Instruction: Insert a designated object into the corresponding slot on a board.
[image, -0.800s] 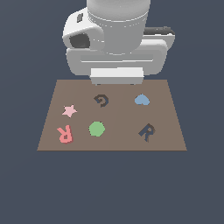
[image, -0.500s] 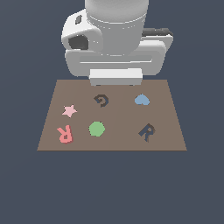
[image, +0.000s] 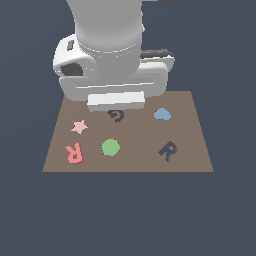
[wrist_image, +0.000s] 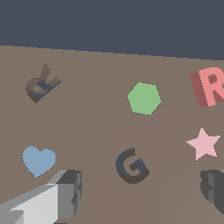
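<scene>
board lies flat and brown on plain dark blue-grey ground.

Matt brown board, smooth glossy white arm

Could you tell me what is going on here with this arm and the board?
A single robot arm hangs over the far side of the brown board, its hand open and holding nothing, above the G-shaped recess. The pink-red R block lies untouched near the board's corner at the exterior view's left, beside the pink star and green hexagon. The R-shaped slot on the opposite side is empty.
</scene>
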